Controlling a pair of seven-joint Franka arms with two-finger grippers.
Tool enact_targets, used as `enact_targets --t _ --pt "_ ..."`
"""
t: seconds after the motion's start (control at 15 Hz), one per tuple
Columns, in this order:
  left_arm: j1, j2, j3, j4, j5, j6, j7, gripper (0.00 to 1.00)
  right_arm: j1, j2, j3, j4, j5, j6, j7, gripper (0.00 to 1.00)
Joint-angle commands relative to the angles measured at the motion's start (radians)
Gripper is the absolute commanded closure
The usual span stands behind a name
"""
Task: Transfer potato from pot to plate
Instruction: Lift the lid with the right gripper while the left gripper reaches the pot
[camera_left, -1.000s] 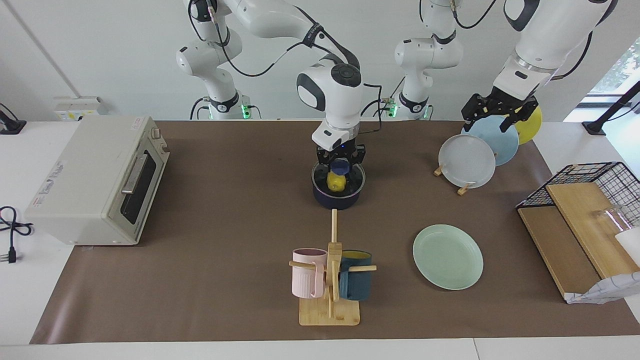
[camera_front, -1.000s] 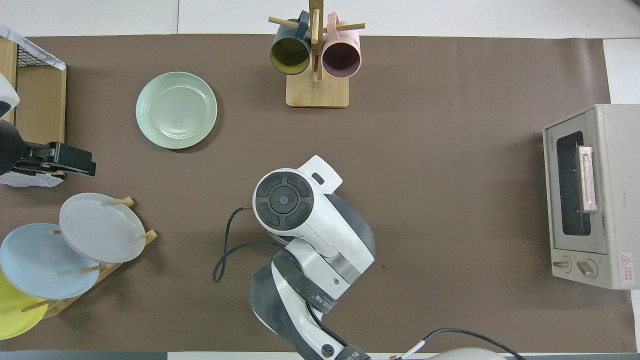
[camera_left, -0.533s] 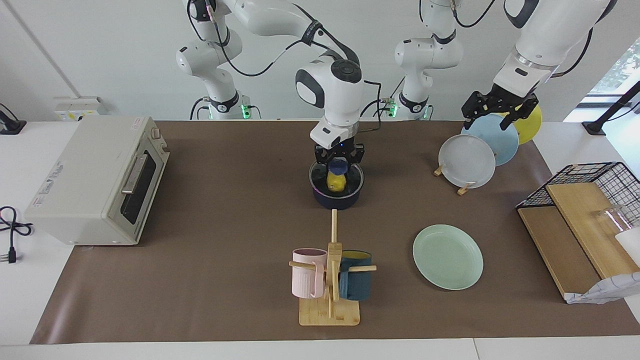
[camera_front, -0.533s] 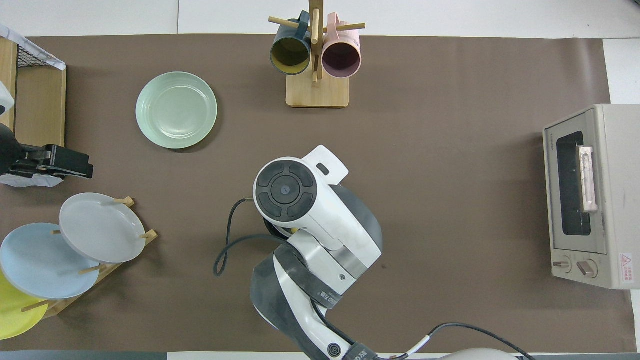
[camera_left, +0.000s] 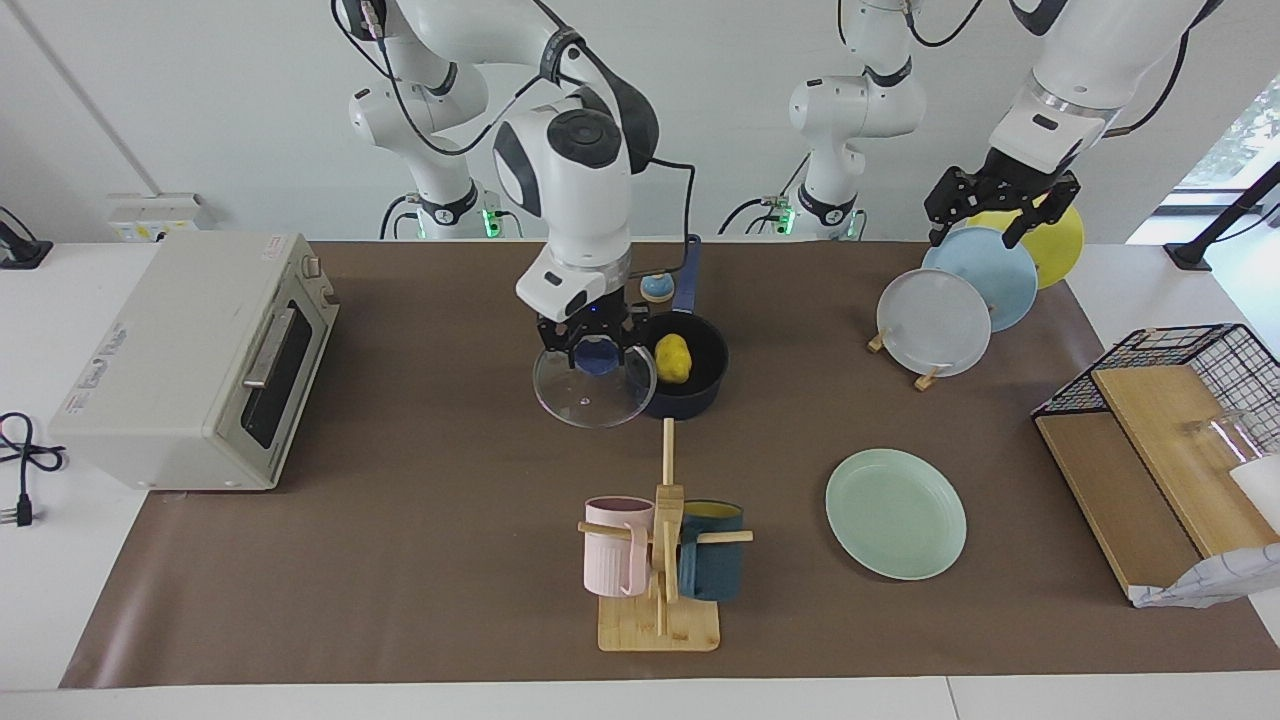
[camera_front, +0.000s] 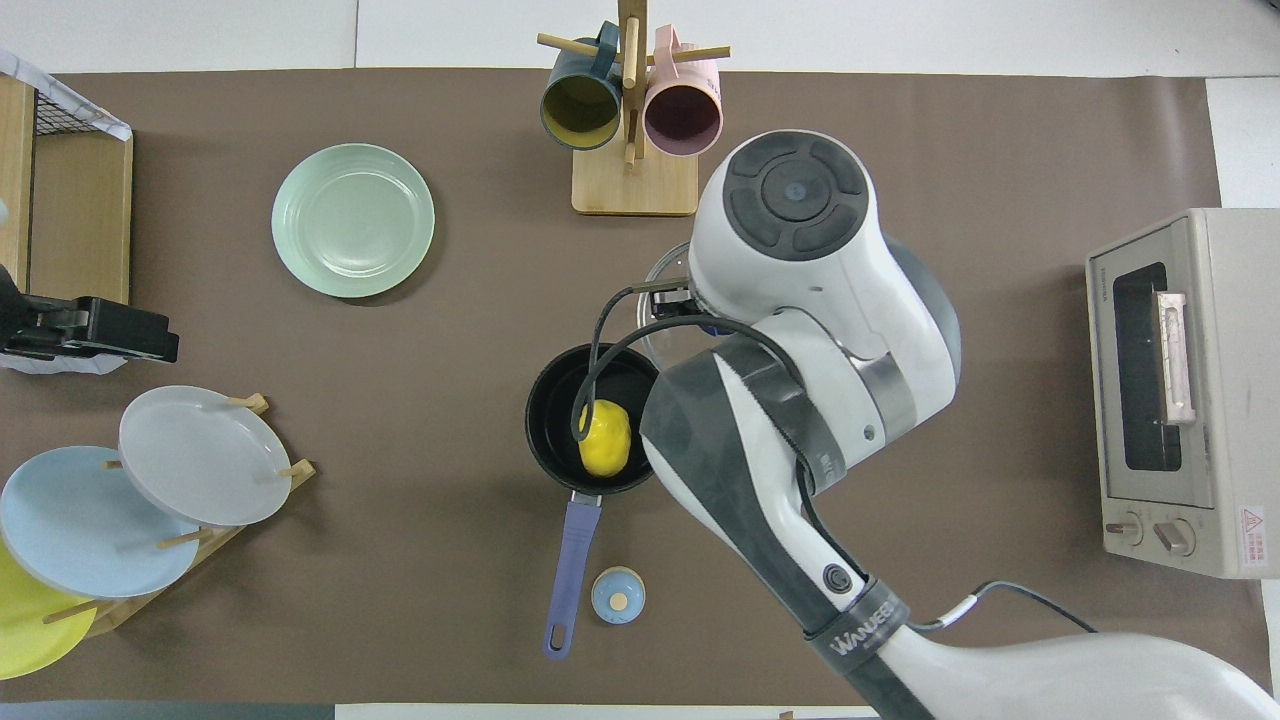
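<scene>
The yellow potato (camera_left: 673, 358) lies in the navy pot (camera_left: 703, 396), uncovered; it also shows in the overhead view (camera_front: 604, 441) inside the pot (camera_front: 545, 420). The pot's handle (camera_front: 570, 570) points toward the robots. My right gripper (camera_left: 597, 352) is shut on the blue knob of a glass lid (camera_left: 590, 398) and holds it in the air beside the pot, toward the right arm's end. The mint-green plate (camera_left: 896, 513) lies bare, farther from the robots and toward the left arm's end. My left gripper (camera_left: 1000, 205) is open over the plate rack.
A mug tree (camera_left: 660, 560) with a pink and a teal mug stands farther from the robots than the pot. A toaster oven (camera_left: 200, 360) sits at the right arm's end. A rack holds grey (camera_left: 935, 320), blue and yellow plates. A small blue disc (camera_front: 618, 595) lies beside the handle.
My right gripper has lifted the glass lid off the pot and carried it toward the right arm's end, uncovering the potato. My left gripper has risen slightly over the plate rack.
</scene>
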Motion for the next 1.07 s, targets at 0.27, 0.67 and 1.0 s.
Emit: enact_targets --t 0.27,0.67,1.0 --pt "-0.282 -0.012 -0.024 -0.141 -0.016 0.214 -0.39 0.0 -0.115 -0.014 0.012 -0.009 0.007 -0.055 -0.145 1.0" --pt "-0.506 0.154 -0.021 -0.239 -0.016 0.479 -0.579 0.0 -0.19 -0.042 0.011 -0.084 0.007 -0.04 -0.225 1.0" --pt "-0.546 0.295 -0.02 -0.242 0.021 0.581 -0.604 0.0 -0.241 -0.082 0.011 -0.185 0.007 -0.026 -0.267 1.0"
